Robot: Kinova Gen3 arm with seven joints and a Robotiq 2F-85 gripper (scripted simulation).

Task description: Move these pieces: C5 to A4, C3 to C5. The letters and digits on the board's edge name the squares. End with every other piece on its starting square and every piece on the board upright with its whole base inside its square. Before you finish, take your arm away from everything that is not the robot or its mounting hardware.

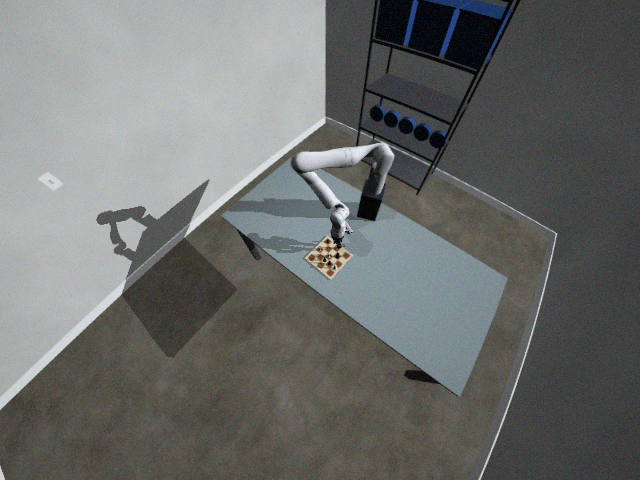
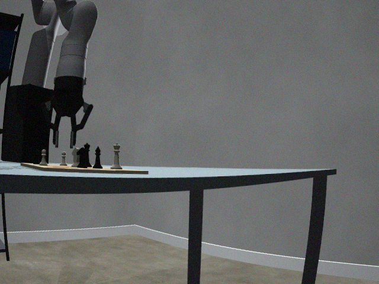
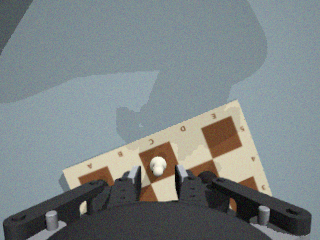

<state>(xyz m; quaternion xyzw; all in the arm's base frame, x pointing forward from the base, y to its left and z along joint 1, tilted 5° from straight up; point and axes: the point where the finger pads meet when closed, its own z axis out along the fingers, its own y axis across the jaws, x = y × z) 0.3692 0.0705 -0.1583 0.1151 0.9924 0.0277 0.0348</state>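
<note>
The hand [image 2: 64, 143] is hanging over the far-left end of the chessboard [image 2: 128, 171], fingertips pointing straight down and stopping above the piece tops, touching nothing. Its jaws are sitting partly open, a narrow-to-medium gap, holding nothing. In the wrist view the hand [image 3: 157, 176] is framing a white pawn [image 3: 158, 165] directly below, between the two finger pads but lower, not gripped. That pawn is standing upright on the dark square in column C of the edge row marked 5, so it looks like the C5 piece, on its own square. In the exterior view the white pawn [image 2: 63, 158] is sitting under the fingertips, with another white pawn [image 2: 43, 157] to its left and a pale piece [image 2: 74, 157], two black pieces [image 2: 84, 155], a black bishop [image 2: 97, 157] and a tall white king [image 2: 116, 156] to its right, all upright. Cannot tell which one is the C3 piece. The board is lying flat on the blue-grey counter [image 2: 244, 174]. From the top view, the white arm [image 1: 330, 175] is reaching from its black pedestal [image 1: 370, 207] down to the middle of the board's edge facing the pedestal.
</note>
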